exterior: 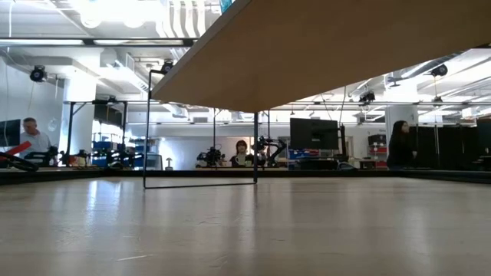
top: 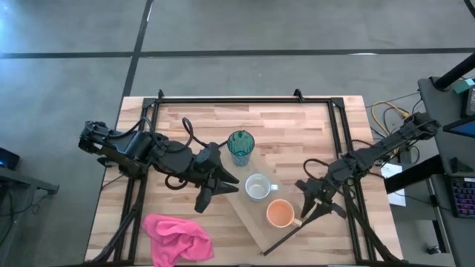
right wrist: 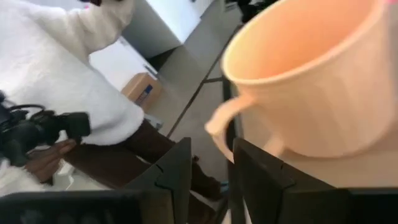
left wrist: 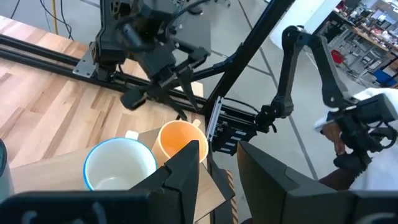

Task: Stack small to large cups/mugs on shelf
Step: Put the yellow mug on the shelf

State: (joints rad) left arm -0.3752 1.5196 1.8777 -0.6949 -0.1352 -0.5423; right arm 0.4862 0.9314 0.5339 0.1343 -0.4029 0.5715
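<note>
Orange mug (right wrist: 311, 81) fills the right wrist view, v. close to the right pincer (top: 315, 199); its handle points toward the pincer, and the two dark fingers stand a little apart w/ nothing between them. From above, this mug sits at the near-right end of the shelf (top: 256, 222), and the right pincer is just beside it on its right, not touching as far as I can see.

Progress, in my judgement: all three vessels already stand on the shelf in a diagonal row. Teal tumbler (top: 240, 147) is at the far-left end, whitish mug (top: 257, 187) in the middle, orange mug at the near-right end. None is inside or on top of another, so the stacking itself is not yet done; if only an ordered row is wanted, the task looks nearly complete. I cannot judge the mugs' relative sizes well.

Left pincer (top: 215, 189) is raised well above the counter (top: 297, 133) just left of the whitish mug, near but apart from it. Its fingers are spread and empty; in the left wrist view both mugs show beyond the finger tips.

Pink cloth (top: 177, 237) lies at the near-left of the counter, well apart from the shelf. A person in a white sleeve (right wrist: 56, 68) shows beyond the counter edge.
</note>
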